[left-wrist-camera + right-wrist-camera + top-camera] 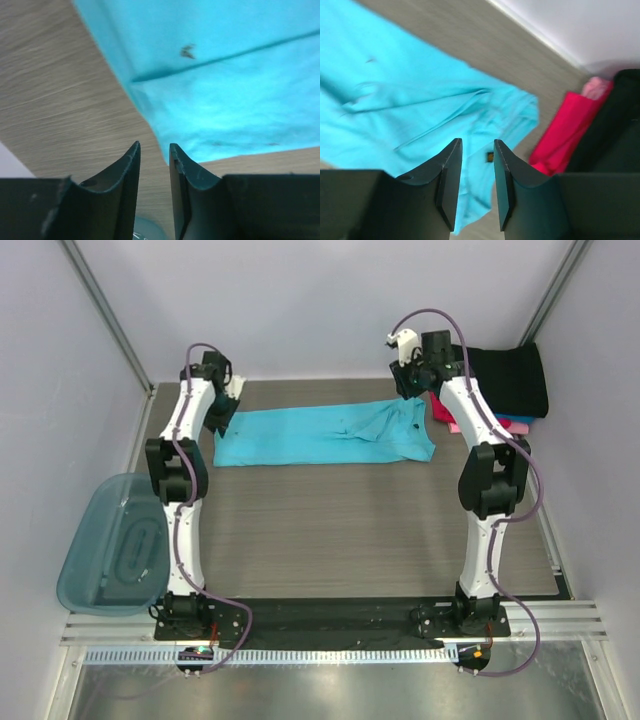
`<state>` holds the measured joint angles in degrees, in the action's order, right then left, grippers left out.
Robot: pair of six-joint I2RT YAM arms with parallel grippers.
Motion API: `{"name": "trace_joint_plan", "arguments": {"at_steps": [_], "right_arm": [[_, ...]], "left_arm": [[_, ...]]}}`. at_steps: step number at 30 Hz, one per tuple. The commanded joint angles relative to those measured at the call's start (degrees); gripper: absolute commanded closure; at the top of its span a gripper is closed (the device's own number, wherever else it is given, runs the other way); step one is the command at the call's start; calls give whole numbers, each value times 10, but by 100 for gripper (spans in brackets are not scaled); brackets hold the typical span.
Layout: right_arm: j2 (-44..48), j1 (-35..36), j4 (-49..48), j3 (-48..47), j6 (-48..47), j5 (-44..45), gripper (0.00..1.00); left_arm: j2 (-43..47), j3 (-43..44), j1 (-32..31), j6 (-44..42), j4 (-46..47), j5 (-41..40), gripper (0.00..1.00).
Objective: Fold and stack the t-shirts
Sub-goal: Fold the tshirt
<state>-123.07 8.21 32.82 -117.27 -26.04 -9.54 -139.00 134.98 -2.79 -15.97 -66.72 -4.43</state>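
Note:
A turquoise t-shirt point(320, 435) lies folded into a long strip across the far half of the table, also in the left wrist view point(225, 75) and the right wrist view point(410, 105). My left gripper point(226, 412) hovers over its left end, open, nothing between its fingers point(154, 150). My right gripper point(412, 380) hangs above the shirt's right end, open and empty point(477, 147). A stack of folded t-shirts sits at the far right: black point(510, 380) on top, blue point(518, 423) and pink point(442, 410) edges showing beneath; the pink one point(565, 130) and black one point(615, 120) appear beside the right fingers.
A translucent blue-grey bin point(112, 545) sits off the table's left edge near the left arm. Grey walls close in the back and both sides. Bare wood table point(330, 530) lies between the shirt and the arm bases.

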Motion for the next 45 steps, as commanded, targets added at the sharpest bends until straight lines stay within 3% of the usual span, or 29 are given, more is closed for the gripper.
{"name": "trace_joint_plan", "arguments": {"at_steps": [1, 6, 15, 37, 40, 43, 45], "right_arm": [[27, 6, 62, 44, 21, -102, 63], [13, 11, 83, 78, 16, -139, 63], [-49, 18, 114, 17, 13, -182, 61], [-122, 30, 115, -28, 18, -180, 61], [-129, 30, 114, -33, 20, -190, 72], [-133, 31, 111, -42, 23, -203, 95], [-133, 32, 110, -49, 23, -208, 99]], "left_arm": [[26, -46, -20, -12, 11, 42, 70], [5, -70, -21, -1, 12, 42, 76], [-17, -81, -21, 0, 12, 28, 77], [-13, -94, -21, -1, 16, 14, 77], [-14, -95, -21, 0, 17, 13, 77], [-13, -95, -21, -1, 16, 11, 77], [-11, -94, -22, -3, 16, 9, 77]]}}
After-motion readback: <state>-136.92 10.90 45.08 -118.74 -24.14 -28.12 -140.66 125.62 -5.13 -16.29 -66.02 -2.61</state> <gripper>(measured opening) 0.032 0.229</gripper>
